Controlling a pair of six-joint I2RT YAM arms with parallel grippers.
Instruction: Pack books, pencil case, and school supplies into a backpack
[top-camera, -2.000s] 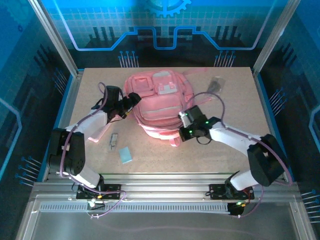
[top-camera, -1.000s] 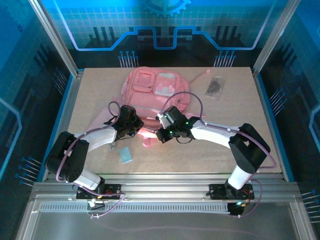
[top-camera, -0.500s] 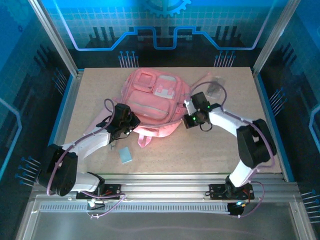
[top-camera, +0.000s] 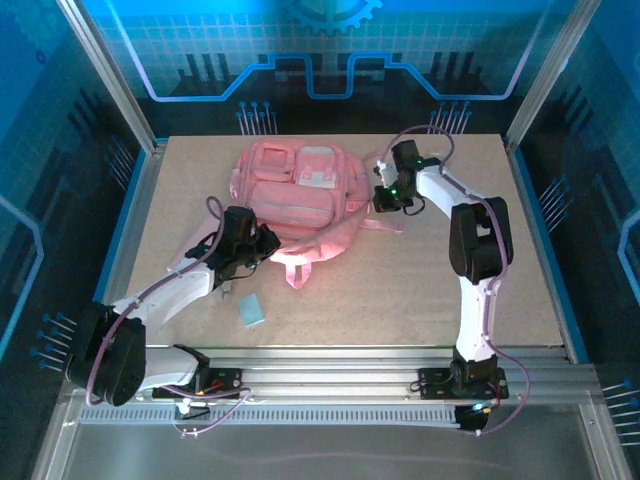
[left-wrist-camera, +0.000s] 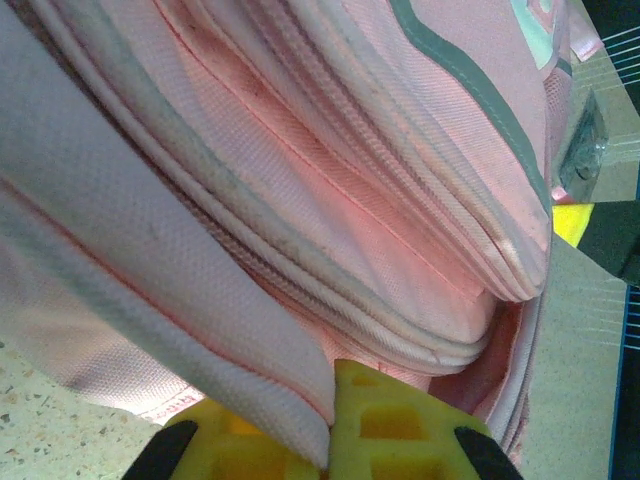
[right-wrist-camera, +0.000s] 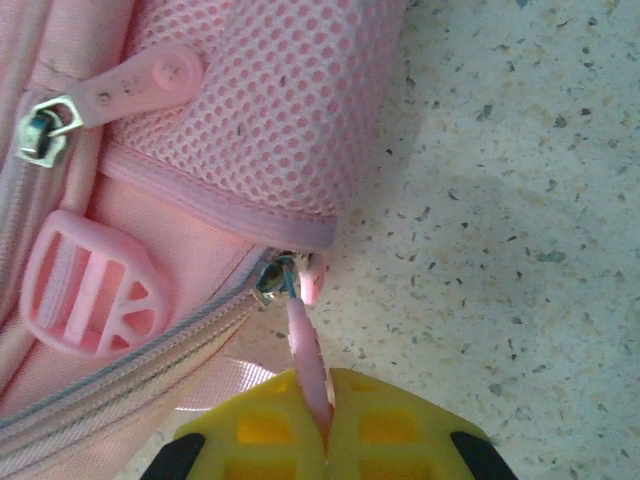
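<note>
On the far half of the table (top-camera: 420, 290), the backpack (top-camera: 300, 190) lies flat with its front pockets and whitish patch facing up. The left gripper (top-camera: 262, 243) is at the near-left edge of the backpack, and the right gripper (top-camera: 383, 197) is at its right side, with the right arm stretched far forward. From the left wrist view, the left gripper (left-wrist-camera: 328, 440) is closed: its yellow fingertips (left-wrist-camera: 400, 430) pinch a wide pink fabric band (left-wrist-camera: 150, 250) of the backpack, and the band's edge runs down between them with no gap visible. Rows of zip seams rise above the fingertips. From the right wrist view, the right gripper (right-wrist-camera: 325, 420) is likewise closed, clamping the thin pink zip pull (right-wrist-camera: 305, 365) between its yellow fingertips. The pull leads up to a metal slider (right-wrist-camera: 270, 280) sitting at the end of a zip track, just below the hem of a pink mesh pocket (right-wrist-camera: 270, 100). A pink plastic buckle (right-wrist-camera: 90, 290) lies left of the slider. A pink loop (top-camera: 296, 275) projects from the near edge of the backpack. The pale blue flat rectangle (top-camera: 250, 310) lies on the table, near the left arm and apart from the backpack.
</note>
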